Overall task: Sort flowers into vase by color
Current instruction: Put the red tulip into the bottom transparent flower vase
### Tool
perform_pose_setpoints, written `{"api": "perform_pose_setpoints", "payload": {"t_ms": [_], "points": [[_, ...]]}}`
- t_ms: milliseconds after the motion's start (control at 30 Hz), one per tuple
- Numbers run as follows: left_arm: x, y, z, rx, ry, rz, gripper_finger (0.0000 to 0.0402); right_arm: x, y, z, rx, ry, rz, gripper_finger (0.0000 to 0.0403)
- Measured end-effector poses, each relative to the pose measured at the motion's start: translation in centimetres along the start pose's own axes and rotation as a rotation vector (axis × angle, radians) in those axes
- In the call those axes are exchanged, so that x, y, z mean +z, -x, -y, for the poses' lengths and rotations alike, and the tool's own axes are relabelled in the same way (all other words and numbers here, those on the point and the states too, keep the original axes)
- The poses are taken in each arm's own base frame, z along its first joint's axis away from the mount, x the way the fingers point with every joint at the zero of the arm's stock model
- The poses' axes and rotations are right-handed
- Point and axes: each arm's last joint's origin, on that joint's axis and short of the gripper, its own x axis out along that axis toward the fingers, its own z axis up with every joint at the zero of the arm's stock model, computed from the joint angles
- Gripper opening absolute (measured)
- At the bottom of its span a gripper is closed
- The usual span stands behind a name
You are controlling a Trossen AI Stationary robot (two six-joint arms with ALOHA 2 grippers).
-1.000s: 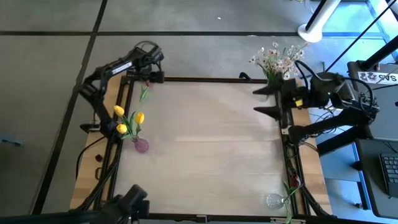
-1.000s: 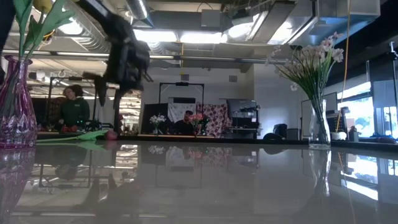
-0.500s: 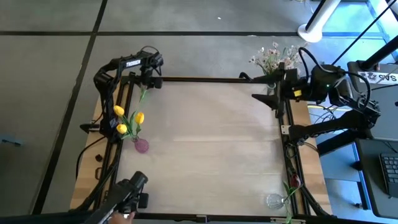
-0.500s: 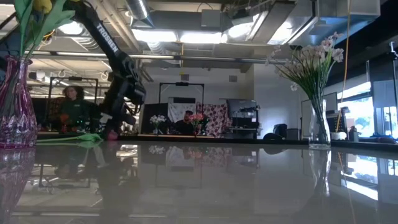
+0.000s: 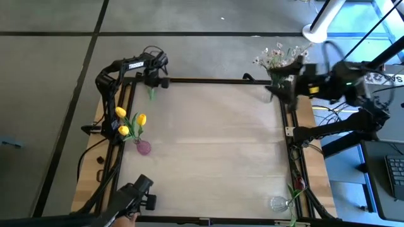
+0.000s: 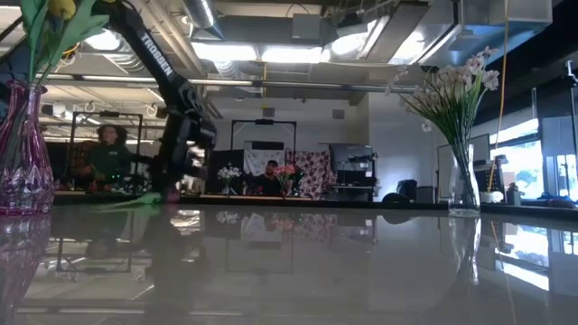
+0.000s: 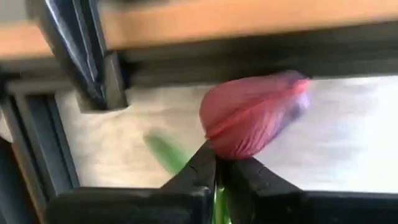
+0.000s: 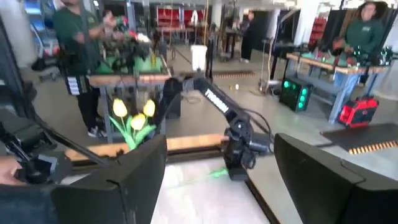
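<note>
Red tulip (image 7: 252,121) lies flat at the desk's far left corner — left arm's jaws shut on its stem, right arm's jaws wide open, empty.

Pale wood desk (image 5: 214,145) with black frame rails along its edges. Grey tiled floor (image 5: 50,63) around it. White post base (image 5: 315,28) past the far right corner. Keyboard (image 5: 396,173) at the right edge. Beyond the desk: ceiling lights (image 6: 262,52), a person in green (image 6: 107,161) at a bench, a red case (image 8: 360,111) on the floor.
</note>
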Motion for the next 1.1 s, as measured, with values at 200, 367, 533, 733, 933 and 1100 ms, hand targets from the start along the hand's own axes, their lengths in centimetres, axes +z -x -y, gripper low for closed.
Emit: {"api": "perform_pose_setpoints", "payload": {"t_ms": [200, 367, 533, 733, 933, 1100], "points": [[-1.9, 7.0, 1.9, -0.158, -0.05, 0.228, 0.0009, 0.2, 1.9, 0.3, 0.028, 0.004, 0.005, 0.0294], [-5.8, 15.1, 4.3, -0.421, -0.122, 0.522, 0.0005, -1.1, 1.3, 0.0, 0.084, 0.03, -0.043, 0.0294], [-12.2, 23.0, 6.9, -0.755, -0.246, 0.828, 0.0004, -2.3, -0.3, -0.5, 0.14, 0.034, -0.09, 0.0294], [-20.0, 29.4, 10.2, -1.094, -0.369, 1.167, 0.0003, -3.0, -4.3, -1.4, 0.179, -0.035, -0.142, 0.0294], [-25.3, 31.5, 12.1, -1.267, -0.462, 1.298, 0.0003, -4.0, -9.5, -2.4, 0.146, -0.106, -0.147, 0.0294], [-28.3, 32.1, 12.2, -1.303, -0.517, 1.327, 0.0003, -4.6, -12.9, -4.6, 0.182, -0.223, -0.111, 0.0294]]}}
